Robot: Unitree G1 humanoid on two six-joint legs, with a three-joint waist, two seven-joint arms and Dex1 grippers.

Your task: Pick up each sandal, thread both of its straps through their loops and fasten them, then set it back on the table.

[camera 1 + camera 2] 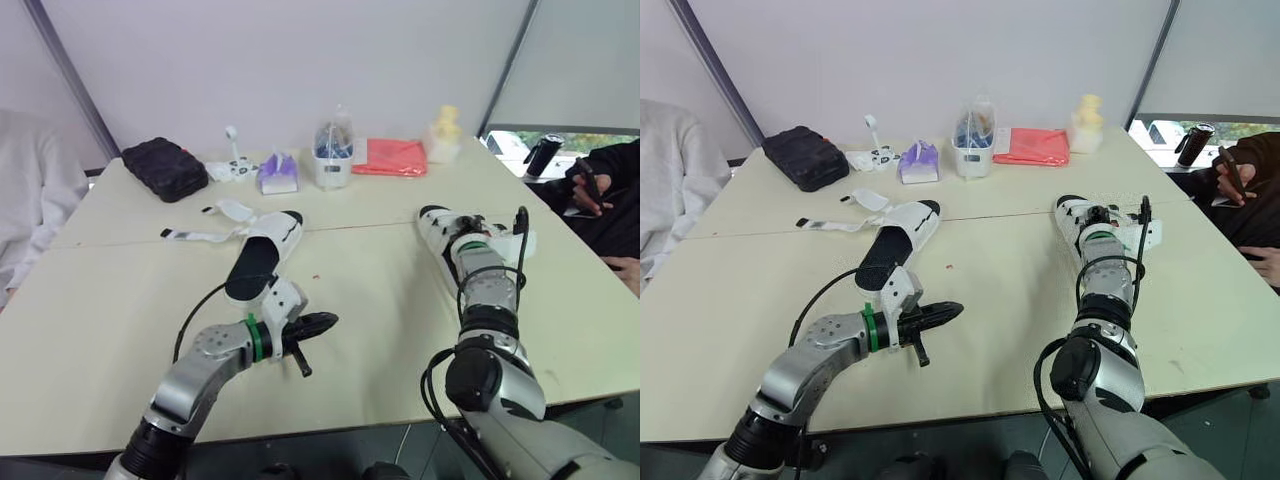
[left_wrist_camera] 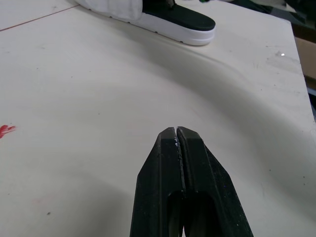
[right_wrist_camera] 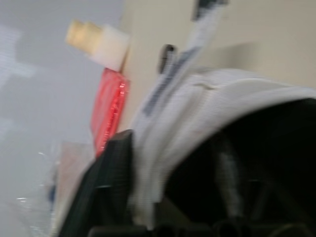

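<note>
Left gripper (image 1: pixel 322 322), fingers pressed together and empty, hovers over open table (image 1: pixel 380 300) just short of the left sandal (image 1: pixel 262 255). A tissue pack (image 1: pixel 278 175) lies beyond that sandal. Well to its right, the right gripper (image 1: pixel 463 228) is opening at the right sandal (image 1: pixel 433 222).

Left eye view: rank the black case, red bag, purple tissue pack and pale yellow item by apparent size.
1. black case.
2. red bag.
3. purple tissue pack and pale yellow item look alike; not ranked.
All sit in one far row, so nearness matters little.
</note>
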